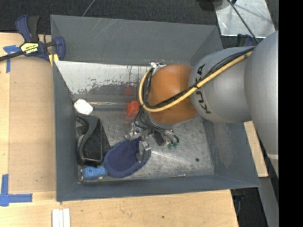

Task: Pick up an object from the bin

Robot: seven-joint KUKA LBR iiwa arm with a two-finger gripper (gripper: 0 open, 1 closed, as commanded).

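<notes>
Hanging by blue cap (120,161), gripper (143,138) half hidden under orange cover (170,96)

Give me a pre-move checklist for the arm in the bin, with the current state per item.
1. Gripper low inside the bin, at the upper right edge of the dark blue round cloth thing: ok.
2. Grasp on that cloth thing confirmed: cannot tell, the contact point is hidden.
3. Gripper apart from the black object on the bin's left: ok.
4. Red thing free of the orange wrist cover: cannot tell, they sit very close.
5. Small green thing clear of the gripper: cannot tell, it lies right beside it.
6. Arm clear of the bin's walls: ok.
</notes>
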